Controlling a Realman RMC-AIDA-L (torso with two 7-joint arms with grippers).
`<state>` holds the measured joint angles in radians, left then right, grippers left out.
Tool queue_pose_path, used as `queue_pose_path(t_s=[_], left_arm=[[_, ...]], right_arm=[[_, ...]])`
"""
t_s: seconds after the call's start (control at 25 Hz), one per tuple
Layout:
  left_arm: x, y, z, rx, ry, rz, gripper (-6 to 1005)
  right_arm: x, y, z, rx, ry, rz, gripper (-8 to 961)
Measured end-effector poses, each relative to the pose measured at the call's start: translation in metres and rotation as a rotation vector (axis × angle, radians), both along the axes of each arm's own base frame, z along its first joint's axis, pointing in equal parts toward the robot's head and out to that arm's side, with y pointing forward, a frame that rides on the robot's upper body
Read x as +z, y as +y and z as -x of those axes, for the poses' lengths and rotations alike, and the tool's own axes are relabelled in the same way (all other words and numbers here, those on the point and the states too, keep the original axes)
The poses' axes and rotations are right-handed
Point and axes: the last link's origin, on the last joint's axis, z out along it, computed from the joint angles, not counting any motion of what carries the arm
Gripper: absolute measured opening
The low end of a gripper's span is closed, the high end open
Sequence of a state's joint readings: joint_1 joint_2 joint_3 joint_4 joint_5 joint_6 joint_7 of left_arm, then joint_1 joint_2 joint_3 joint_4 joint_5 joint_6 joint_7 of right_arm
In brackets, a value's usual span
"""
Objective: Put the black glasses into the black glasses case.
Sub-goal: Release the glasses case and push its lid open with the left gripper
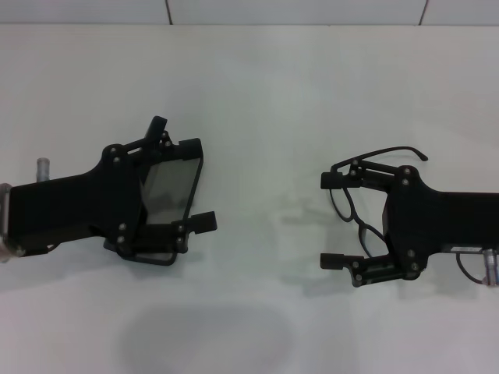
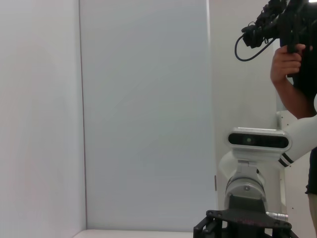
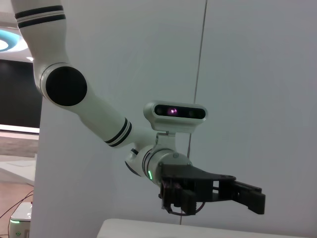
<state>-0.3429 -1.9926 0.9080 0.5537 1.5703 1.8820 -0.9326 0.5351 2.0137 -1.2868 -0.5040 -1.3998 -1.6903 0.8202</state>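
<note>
- Both grippers hover over the white table (image 1: pixel 257 101), one at each side, fingers pointing inward toward each other.
- On my right, the right gripper (image 1: pixel 334 220) has its fingers spread wide – one tip near the top of the frame, the other below it, neither visibly pressing on anything.
- Between and under those fingers lie the black glasses (image 1: pixel 348 204); one slim temple arm runs out past the gripper's far side, and a lens rim shows in the gap.
- On my left, the left gripper (image 1: pixel 187 183) is also spread apart, straddling the black glasses case (image 1: pixel 168 187).
- That case lies open, its grey lining showing between my two fingers – whether they touch its edges I cannot tell.
- Case and glasses sit well apart, with bare table between.
- Farther off, the right wrist view shows the left gripper from the side, beneath its wrist camera (image 3: pixel 174 112).
</note>
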Motion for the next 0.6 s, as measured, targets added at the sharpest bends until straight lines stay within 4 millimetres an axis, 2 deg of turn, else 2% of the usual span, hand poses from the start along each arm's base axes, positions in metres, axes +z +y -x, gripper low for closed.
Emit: queue_pose_path(t_s=[0.44,0.6], left_arm=[[-0.005,-0.002,-0.003,-0.001,-0.021,0.003,879],[0.008,0.006,-0.002,0.100,-0.123,-0.074,879]], right_arm=[[0.000,-0.003,-0.004,0.003,0.001,-0.014,884],[0.000,-0.004,-0.005,0.015,0.002,-0.032,884]])
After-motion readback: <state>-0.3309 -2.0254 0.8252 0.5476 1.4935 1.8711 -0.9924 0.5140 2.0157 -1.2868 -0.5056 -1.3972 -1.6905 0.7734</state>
